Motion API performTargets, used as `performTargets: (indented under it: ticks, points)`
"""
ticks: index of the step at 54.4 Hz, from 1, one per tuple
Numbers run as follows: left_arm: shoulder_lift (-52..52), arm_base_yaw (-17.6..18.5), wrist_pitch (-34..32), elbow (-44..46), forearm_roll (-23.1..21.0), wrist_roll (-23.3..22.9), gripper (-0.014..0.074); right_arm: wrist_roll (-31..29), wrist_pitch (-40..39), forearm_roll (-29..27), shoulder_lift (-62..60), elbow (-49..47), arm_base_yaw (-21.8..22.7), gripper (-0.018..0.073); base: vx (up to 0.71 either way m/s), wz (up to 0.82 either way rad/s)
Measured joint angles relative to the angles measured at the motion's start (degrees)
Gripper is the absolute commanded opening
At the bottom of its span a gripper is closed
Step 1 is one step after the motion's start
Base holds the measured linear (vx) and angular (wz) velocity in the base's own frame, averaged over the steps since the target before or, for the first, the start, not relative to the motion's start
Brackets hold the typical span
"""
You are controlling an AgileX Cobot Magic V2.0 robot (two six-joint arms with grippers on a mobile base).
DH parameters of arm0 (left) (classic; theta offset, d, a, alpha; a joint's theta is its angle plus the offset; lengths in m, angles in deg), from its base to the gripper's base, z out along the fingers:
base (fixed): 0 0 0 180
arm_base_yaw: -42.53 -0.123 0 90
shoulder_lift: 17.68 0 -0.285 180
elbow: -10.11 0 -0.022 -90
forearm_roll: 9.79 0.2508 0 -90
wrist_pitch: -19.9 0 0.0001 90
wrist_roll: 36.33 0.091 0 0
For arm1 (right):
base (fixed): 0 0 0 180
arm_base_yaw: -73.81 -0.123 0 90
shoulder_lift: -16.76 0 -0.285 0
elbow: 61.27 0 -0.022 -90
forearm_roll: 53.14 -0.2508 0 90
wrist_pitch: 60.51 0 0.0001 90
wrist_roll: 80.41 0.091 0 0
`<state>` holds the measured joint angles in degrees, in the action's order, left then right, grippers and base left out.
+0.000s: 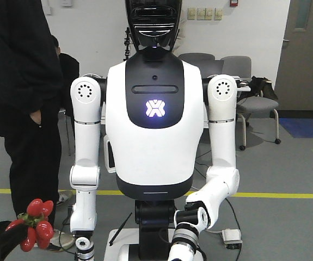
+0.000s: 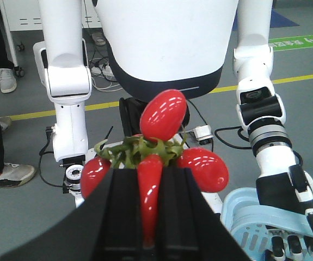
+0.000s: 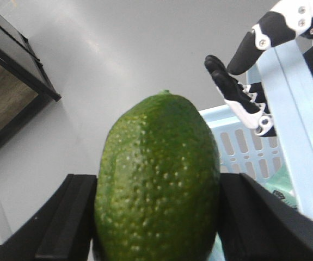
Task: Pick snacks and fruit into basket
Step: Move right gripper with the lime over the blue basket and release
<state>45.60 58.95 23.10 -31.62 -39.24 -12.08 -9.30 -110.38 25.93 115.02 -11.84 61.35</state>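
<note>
Two fruits are clenched, none released: left gripper (image 2: pixel 148 217) grips glossy red cluster (image 2: pixel 161 147), right gripper (image 3: pixel 156 228) pebbly green fruit (image 3: pixel 159 179); pale-blue slatted plastic basket (image 3: pixel 243 147) waits at three o'clock.

The black-and-white hand (image 2: pixel 298 217) grips the pale blue basket (image 2: pixel 249 217) by its handle, blocking that side of the opening. In the right wrist view, its fingers (image 3: pixel 238 100) and the handle (image 3: pixel 298 125) cross above the basket; the white surface (image 3: pixel 118 49) alongside lies open.
</note>
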Motion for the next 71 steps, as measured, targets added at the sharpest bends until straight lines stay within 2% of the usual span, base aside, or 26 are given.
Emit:
performTargets:
  ticks: [9,18,27,34,44,49,71]
  points:
    - [0.0,0.0,0.0,0.0,0.0,0.0,0.0,-5.65,0.05,-6.23,2.91,-0.07,0.0,0.0009,0.0,0.0]
    - [0.0,0.0,0.0,0.0,0.0,0.0,0.0,-11.05,0.11,-8.89,5.63,-0.19,0.0,0.0063,0.0,0.0]
    - [0.0,0.0,0.0,0.0,0.0,0.0,0.0,-15.26,-1.77,-9.36,7.81,-0.19,0.0,0.0167,0.0,0.0]
    - [0.0,0.0,0.0,0.0,0.0,0.0,0.0,-17.55,-2.79,-10.87,8.76,-0.19,0.0,0.0287,0.0,0.0]
    - [0.0,0.0,0.0,0.0,0.0,0.0,0.0,-18.85,-3.47,-13.44,9.32,-0.23,0.0,0.0445,0.0,0.0]
    - [0.0,0.0,0.0,0.0,0.0,0.0,0.0,-19.01,-3.37,-13.97,9.32,-0.3,0.0,0.0497,0.0,0.0]
    - [0.0,0.0,0.0,0.0,0.0,0.0,0.0,-19.2,-3.59,-15.05,9.32,-0.3,0.0,0.0521,0.0,0.0]
